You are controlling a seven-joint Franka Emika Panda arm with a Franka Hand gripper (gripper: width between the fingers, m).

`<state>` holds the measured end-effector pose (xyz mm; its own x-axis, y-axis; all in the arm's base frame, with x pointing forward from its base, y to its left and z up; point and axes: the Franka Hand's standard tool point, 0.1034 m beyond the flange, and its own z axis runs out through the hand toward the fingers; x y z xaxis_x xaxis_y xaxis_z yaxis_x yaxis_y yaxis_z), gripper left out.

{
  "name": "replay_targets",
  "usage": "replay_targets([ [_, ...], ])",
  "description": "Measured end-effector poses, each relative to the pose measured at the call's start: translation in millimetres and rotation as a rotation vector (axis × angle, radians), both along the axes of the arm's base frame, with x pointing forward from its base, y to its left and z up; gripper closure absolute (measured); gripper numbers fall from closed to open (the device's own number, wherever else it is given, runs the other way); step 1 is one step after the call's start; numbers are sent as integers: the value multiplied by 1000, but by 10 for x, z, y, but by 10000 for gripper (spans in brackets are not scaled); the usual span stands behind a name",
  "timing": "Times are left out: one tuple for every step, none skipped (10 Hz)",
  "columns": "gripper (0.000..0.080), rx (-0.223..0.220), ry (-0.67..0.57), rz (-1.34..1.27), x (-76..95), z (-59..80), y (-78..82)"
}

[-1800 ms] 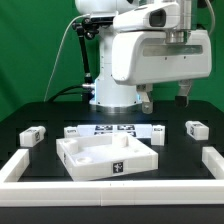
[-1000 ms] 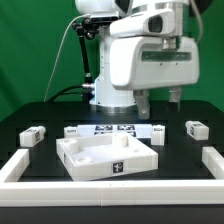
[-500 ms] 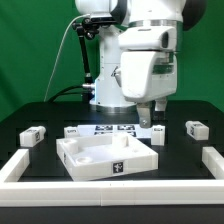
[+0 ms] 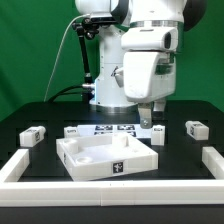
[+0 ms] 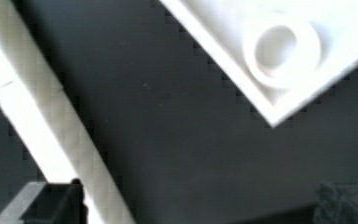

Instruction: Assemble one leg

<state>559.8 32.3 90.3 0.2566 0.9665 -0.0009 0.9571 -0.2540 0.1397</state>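
steer clear of the rimmed white piece (image 4: 105, 160) in front. find the leg (image 4: 158, 131) behind it on the tabletop (image 4: 182, 150), exterior view's right, beside the marker board (image 4: 115, 129). centre the spread, empty end effector (image 4: 151, 114) above, then descend straight.

We see a matt black table top (image 4: 30, 118) before a plain green backdrop (image 4: 30, 50). The large flat white square rimmed piece (image 4: 90, 155) carries one black-and-white square tag on its front wall. The small white chunky plastic leg (image 4: 196, 130) shows black-and-white tag markers. So does another small white block (image 4: 32, 136). The thin flat white marker board (image 4: 115, 129) bears black tags. The robot arm's smooth shell (image 4: 150, 60) is white, and its gripper (image 4: 153, 116) is white with grey fingers.
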Motion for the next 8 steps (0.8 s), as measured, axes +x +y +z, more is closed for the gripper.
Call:
replay_targets([
  [150, -16, 11, 47, -51, -32, -22],
  [150, -29, 15, 124, -71, -44, -51],
  [150, -42, 25, 178, -92, -62, -72],
  [150, -57, 30, 223, -102, -81, -80],
  [150, -58, 44, 206, -122, -88, -133],
  [150, -58, 44, 207, -123, -92, -131],
  [150, -58, 45, 208, -125, -93, -127],
  [150, -58, 45, 207, -125, -94, -129],
])
